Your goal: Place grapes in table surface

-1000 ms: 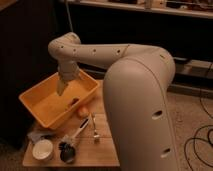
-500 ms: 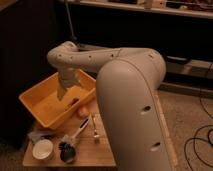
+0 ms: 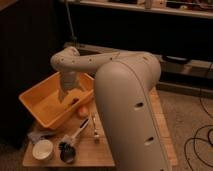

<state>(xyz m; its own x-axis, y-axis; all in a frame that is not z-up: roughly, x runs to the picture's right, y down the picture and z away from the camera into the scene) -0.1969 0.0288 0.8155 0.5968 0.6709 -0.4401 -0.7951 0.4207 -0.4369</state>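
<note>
Filling foreground: robot arm (image 3: 132, 112), a fat pale segment covering the right half of the counter
counter (image 3: 88, 153): light wooden planks; a strip of it also shows to the right of the arm
white bowl (image 3: 43, 149): upright at the front left corner of the counter; contents too dim to tell
dark object (image 3: 67, 151): just right of the bowl, near the front edge; can't tell what it is
pale utensil (image 3: 79, 132): lies slanted on the counter, lower end at the dark object
second utensil (image 3: 94, 127): thin, lying beside the arm and apart from the first
grey cloth (image 3: 35, 135): crumpled at the left edge, between the bowl and the bin
orange fruit (image 3: 83, 111): on the counter, touching the bin's near right wall, outside it
yellow bin (image 3: 37, 98): tilted, on the back left of the counter, open top, floor mostly bare
gripper (image 3: 67, 95): pointing down inside the bin at its right side; open
grapes (image 3: 75, 102): small dark lump in the bin below the gripper tip, not on the counter; lying loose
background: dark shelving
</note>
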